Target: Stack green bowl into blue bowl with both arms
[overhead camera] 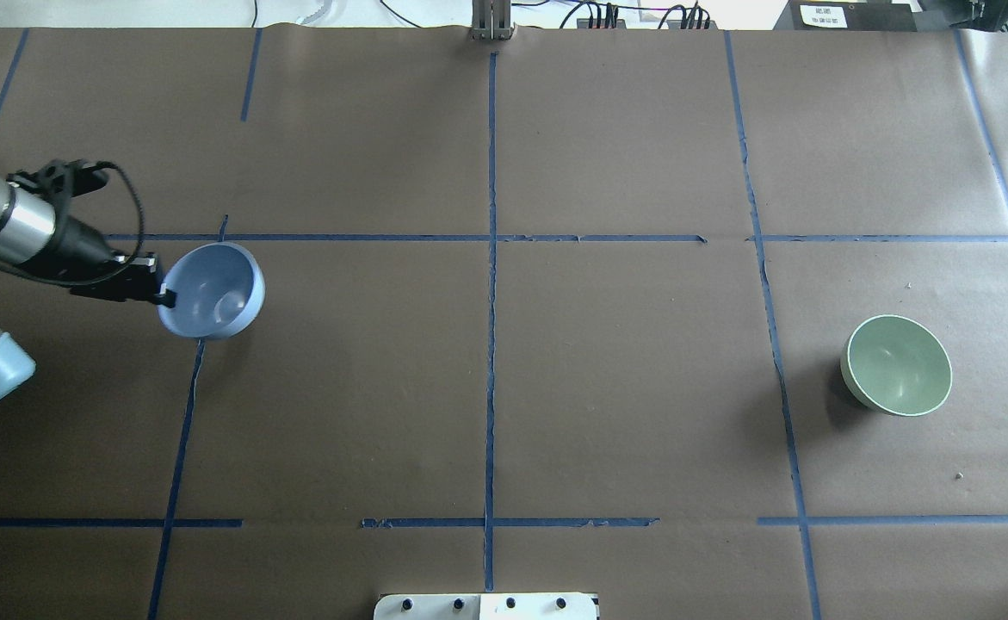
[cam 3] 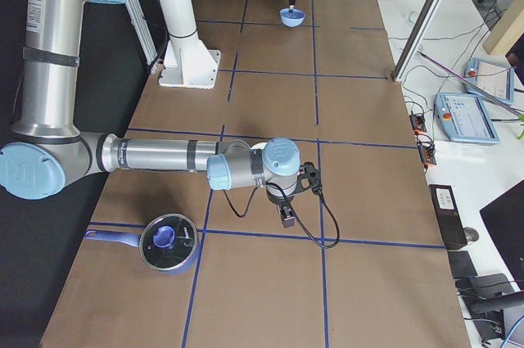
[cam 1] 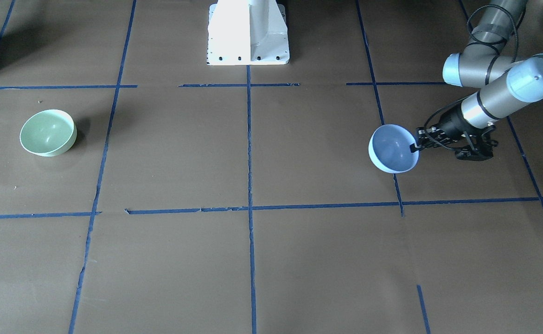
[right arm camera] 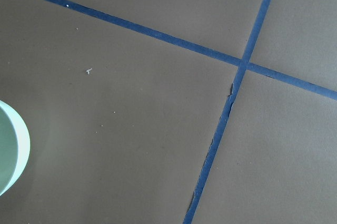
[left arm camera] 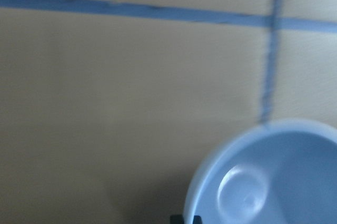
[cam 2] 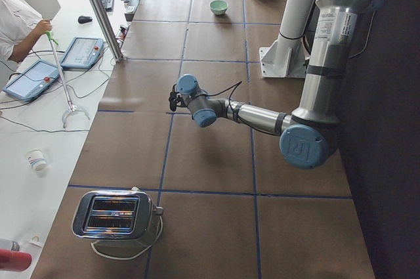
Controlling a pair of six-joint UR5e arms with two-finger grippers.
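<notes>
Overhead view, left to right: the left arm (overhead camera: 4, 228) enters at the left edge of the counter (overhead camera: 624, 387), its jaws closed on the rim of the blue bowl (overhead camera: 211, 290) on the side nearest the arm. The bowl hangs tilted just beside a tape crossing (overhead camera: 221, 237). The green bowl (overhead camera: 898, 365) sits upright on the counter far to the right, well apart from the blue one and untouched. The right arm (cam 3: 164, 154) appears only in the side view, its jaws pointing down near a lidded saucepan (cam 3: 168, 243); whether they are open or closed cannot be told.
</notes>
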